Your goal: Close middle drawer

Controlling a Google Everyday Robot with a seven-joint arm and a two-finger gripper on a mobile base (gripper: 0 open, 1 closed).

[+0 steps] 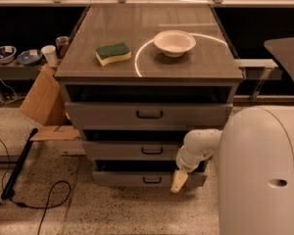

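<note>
The middle drawer [132, 151] is a low grey front strip with a small dark bar handle, second of three in the grey cabinet [147, 72]. A dark gap shows above its front, and it stands a little forward of the cabinet body. My gripper [179, 181] hangs from the white arm [198, 148] at the drawer's right end. Its yellowish tip sits just below the middle drawer's front, in front of the right part of the bottom drawer [137, 179]. The arm covers the middle drawer's right end.
The taller top drawer [147, 114] is slightly out. A green-yellow sponge [112, 53] and a white bowl [174, 42] sit on the cabinet top. My white body [264, 170] fills the lower right. A cardboard box [41, 102], cables and a dark pole [19, 163] lie at left.
</note>
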